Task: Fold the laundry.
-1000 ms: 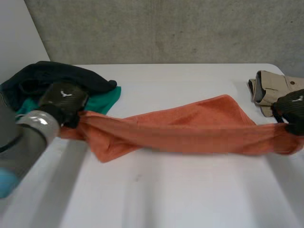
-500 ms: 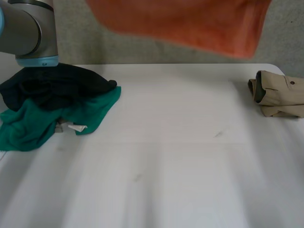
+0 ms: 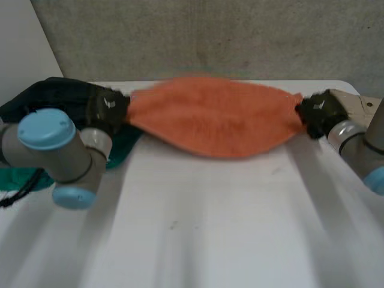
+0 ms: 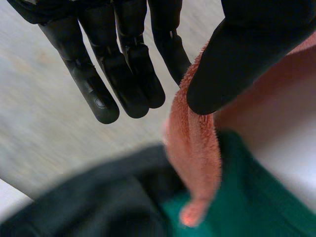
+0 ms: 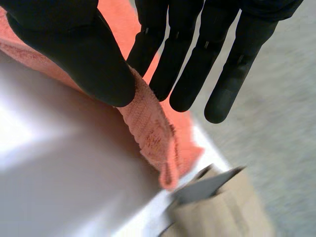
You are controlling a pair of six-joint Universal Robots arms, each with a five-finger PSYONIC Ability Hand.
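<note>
**A:** Where is the orange towel [image 3: 210, 120] to be found?

**B:** It is stretched sideways along the far edge of the bench [image 3: 210, 240], drawn out between the two arms, with its middle sagging. It seems to be held clear of the bench top, though the cloth is too blurred for that to be certain.

**A:** How is the left robot hand [image 3: 107, 111] set?

**B:** It is closed on the towel's left end, near the far-left corner. In the left wrist view an edge of the cloth is pinched between the thumb [image 4: 247, 54] and the nearest finger. The other fingers [image 4: 128, 74] are held straight, off the cloth.

**A:** And the right robot hand [image 3: 318, 113]?

**B:** The towel's right end is gripped near the far-right corner, with the cloth nipped between the thumb [image 5: 74, 54] and the fingers [image 5: 190, 74].

**A:** What else is laid on the bench?

**B:** A dark garment [image 3: 54, 96] is heaped over a green garment [image 3: 123, 147] at the far-left corner, beside the left robot hand. A folded beige garment [image 3: 360, 105] is seen at the far-right corner, just beside the right robot hand.
</note>
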